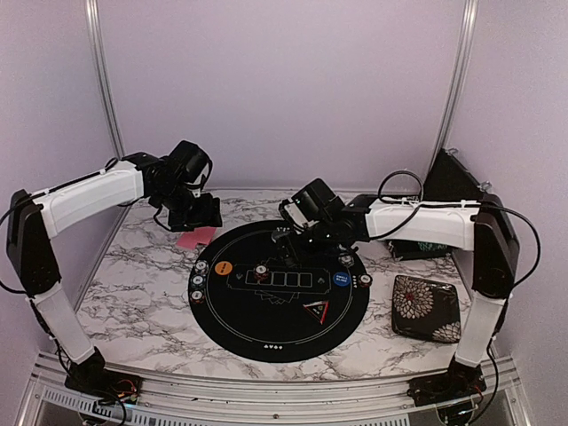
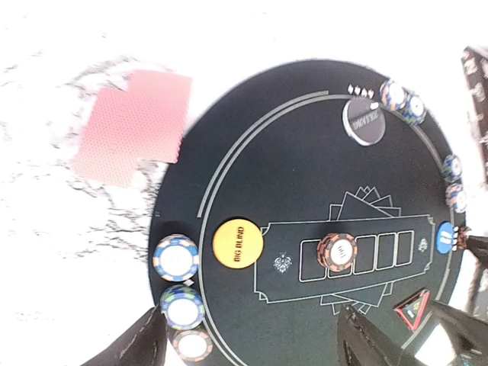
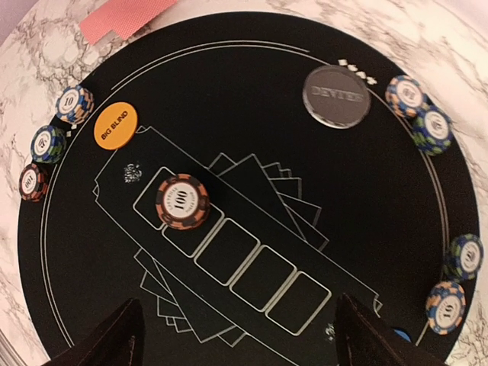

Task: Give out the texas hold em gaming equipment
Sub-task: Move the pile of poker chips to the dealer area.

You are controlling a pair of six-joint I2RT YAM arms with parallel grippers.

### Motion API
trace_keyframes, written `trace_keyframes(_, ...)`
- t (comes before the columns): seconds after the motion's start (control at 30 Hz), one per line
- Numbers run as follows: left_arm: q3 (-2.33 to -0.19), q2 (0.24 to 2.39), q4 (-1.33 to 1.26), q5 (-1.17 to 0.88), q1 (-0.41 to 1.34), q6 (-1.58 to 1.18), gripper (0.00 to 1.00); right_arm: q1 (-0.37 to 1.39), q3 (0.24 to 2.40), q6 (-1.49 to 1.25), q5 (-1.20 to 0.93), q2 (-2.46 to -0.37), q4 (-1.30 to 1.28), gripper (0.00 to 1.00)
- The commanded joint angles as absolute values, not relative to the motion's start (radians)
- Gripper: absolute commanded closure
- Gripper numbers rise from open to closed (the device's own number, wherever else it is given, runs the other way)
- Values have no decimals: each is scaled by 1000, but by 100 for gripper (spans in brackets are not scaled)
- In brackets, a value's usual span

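Pink-red-backed cards (image 1: pixel 197 237) lie on the marble just off the mat's far left rim, and my left gripper (image 1: pixel 193 216) hangs open right above them. In the left wrist view the cards (image 2: pixel 133 126) lie overlapped, and the gripper (image 2: pixel 255 351) has nothing between its jaws. Three chip stacks (image 2: pixel 176 258) line the mat's left rim beside the orange button (image 2: pixel 238 243). My right gripper (image 3: pixel 240 343) is open and empty over the printed card boxes, above a 100 chip stack (image 3: pixel 182 201). The blue button (image 1: pixel 341 280) and the triangle marker (image 1: pixel 318 311) sit on the right half.
The round black mat (image 1: pixel 282 342) fills the table's middle. A grey dealer button (image 3: pixel 337 96) and two chip pairs (image 3: pixel 432 128) sit near its rim. A floral case (image 1: pixel 426 306) lies right of the mat, with an open dark hard case behind it.
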State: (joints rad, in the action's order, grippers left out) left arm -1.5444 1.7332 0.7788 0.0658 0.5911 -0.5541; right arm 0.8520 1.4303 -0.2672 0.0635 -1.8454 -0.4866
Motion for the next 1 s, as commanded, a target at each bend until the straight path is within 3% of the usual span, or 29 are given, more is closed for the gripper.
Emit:
trace_keyframes(0.0, -1464, 1629, 707, 23, 565, -515, 22, 897, 1569, -293, 107, -1965, -567, 19)
trace_keyframes(0.43, -1318, 1496, 619, -85, 508, -478, 22, 947, 1920, -326, 143, -2268, -706, 29)
trace_keyframes(0.97, -1257, 1471, 579, -138, 469, -463, 23, 951, 2014, -344, 152, -2387, -743, 34)
